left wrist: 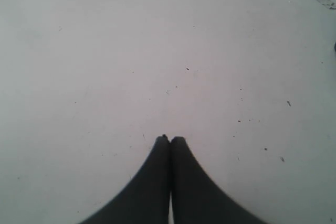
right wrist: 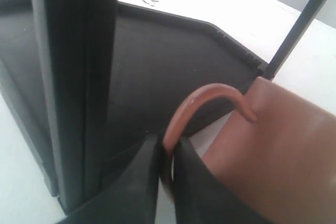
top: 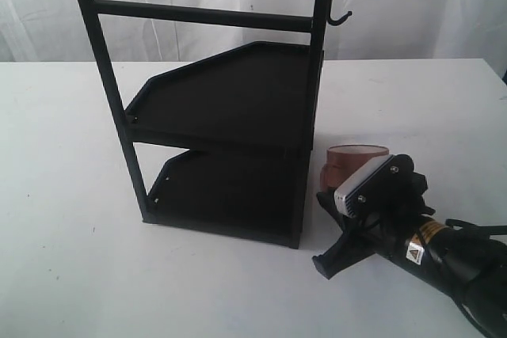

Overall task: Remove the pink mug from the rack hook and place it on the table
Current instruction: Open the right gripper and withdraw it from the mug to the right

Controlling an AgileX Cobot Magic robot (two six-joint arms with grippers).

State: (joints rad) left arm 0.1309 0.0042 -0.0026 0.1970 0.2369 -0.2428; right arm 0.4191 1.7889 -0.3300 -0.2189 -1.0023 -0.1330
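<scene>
Right fingers (right wrist: 140, 182) clench the pink mug (top: 350, 165) by its handle (right wrist: 184, 113); mug sits low on the desk (top: 63, 275) beside the rack (top: 230, 93), well below the rack hook (top: 341, 18); left fingers (left wrist: 152, 182) pressed together, empty; arm stickers (top: 414, 253) unreadable.

The mug (right wrist: 283, 145) is coloured plain salmon pink, handle included. The rack (top: 230, 108) and the rack hook (top: 339, 20) are finished in black. The table (top: 63, 195) is seen as white, faintly dark-specked. The left gripper (left wrist: 169, 139) and right gripper (right wrist: 168, 142) are rendered black.
</scene>
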